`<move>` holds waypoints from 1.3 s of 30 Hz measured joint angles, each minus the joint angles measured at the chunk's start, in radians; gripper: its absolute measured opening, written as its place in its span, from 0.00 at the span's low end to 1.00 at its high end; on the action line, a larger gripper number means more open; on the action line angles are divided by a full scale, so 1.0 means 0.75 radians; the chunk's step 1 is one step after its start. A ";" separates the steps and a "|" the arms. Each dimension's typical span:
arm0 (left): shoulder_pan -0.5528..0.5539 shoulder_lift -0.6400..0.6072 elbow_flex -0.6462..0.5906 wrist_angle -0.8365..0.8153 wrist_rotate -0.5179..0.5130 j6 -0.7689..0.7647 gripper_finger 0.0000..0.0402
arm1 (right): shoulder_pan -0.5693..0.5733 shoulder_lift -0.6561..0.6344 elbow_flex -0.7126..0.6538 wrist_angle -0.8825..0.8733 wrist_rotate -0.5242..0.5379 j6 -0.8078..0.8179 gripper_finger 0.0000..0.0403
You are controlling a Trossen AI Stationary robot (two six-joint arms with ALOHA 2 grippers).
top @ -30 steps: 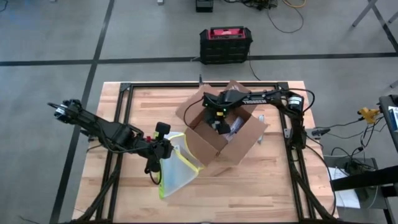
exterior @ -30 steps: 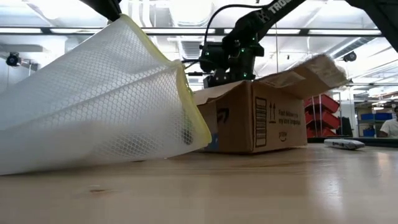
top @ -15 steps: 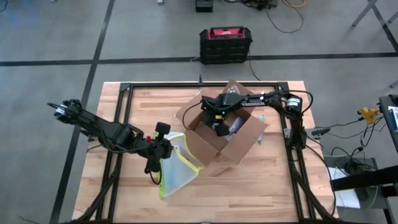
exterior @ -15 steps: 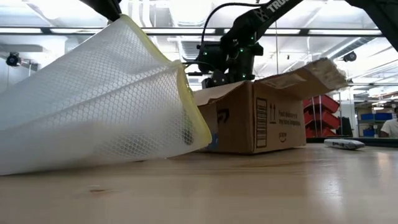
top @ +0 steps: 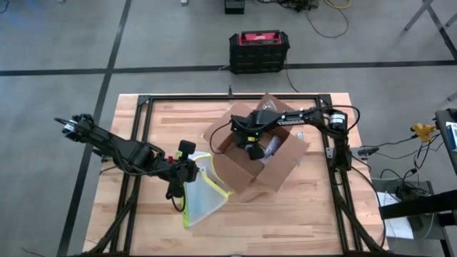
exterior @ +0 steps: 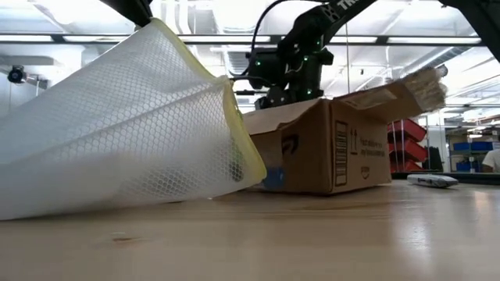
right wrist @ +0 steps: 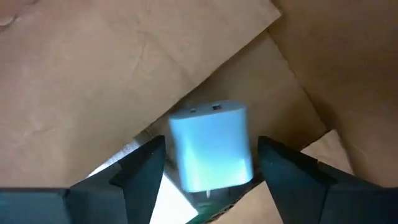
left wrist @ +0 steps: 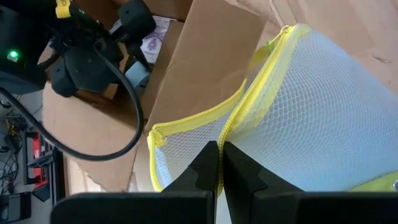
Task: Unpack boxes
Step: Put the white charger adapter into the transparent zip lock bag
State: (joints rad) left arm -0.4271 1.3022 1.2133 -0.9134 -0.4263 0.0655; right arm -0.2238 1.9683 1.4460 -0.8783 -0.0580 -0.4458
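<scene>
The brown cardboard box (top: 260, 160) stands open on the table's middle, flaps up; the low view shows it (exterior: 328, 148) too. My right gripper (top: 250, 146) reaches down into it and is open. Its fingers (right wrist: 146, 165) stand on either side of a small pale blue block (right wrist: 211, 146) lying on the box floor, with slim gaps. Left of the box, my left gripper (top: 180, 178) is shut on a clear mesh pouch with yellow edges (top: 203, 193), which fills the left of the low view (exterior: 117, 133). My left gripper (left wrist: 219, 163) pinches the pouch's yellow zipper edge (left wrist: 227, 134) between its two shut fingers, coming slanting down from the table's left side. That end of the pouch is held up. The pouch's lower side (exterior: 94, 207) rests on the table.
A black and red case (top: 258, 50) sits on the floor beyond the far edge. Black frame rails (top: 143, 128) run along the table's sides. A small flat thing (exterior: 432, 180) lies on the table right of the box. Papers (top: 271, 146) lie inside the box.
My right gripper has moved a little toward the table's near side inside the box, rolling slightly. The box has turned and shifted a little on the table. My left gripper and the pouch have kept still.
</scene>
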 joint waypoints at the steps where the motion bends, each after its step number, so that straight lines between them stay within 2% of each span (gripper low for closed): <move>1: 0.000 0.000 0.000 0.000 0.000 0.002 0.00 | 0.014 -0.006 -0.002 -0.014 0.024 0.009 0.62; 8: 0.004 0.000 0.000 -0.002 0.000 0.034 0.00 | 0.092 -0.007 -0.004 -0.016 0.096 0.018 0.64; 19: 0.005 0.000 0.000 -0.011 0.000 0.021 0.00 | 0.172 -0.028 -0.018 -0.001 0.172 0.093 0.55; 23: 0.005 0.000 0.000 -0.014 0.030 -0.016 0.00 | 0.170 -0.047 -0.087 0.048 0.185 0.141 0.55; 30: 0.005 0.000 0.000 -0.020 0.036 -0.020 0.00 | 0.159 -0.101 -0.266 0.281 0.184 0.165 0.60; 34: 0.005 0.000 0.000 -0.021 0.036 -0.021 0.00 | 0.156 -0.103 -0.297 0.302 0.184 0.179 0.61; 39: 0.005 0.000 0.000 -0.019 0.035 -0.021 0.00 | 0.145 -0.103 -0.304 0.298 0.175 0.174 0.52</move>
State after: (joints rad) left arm -0.4236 1.3022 1.2133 -0.9279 -0.4000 0.0499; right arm -0.1149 1.8908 1.2183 -0.6551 0.0731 -0.3152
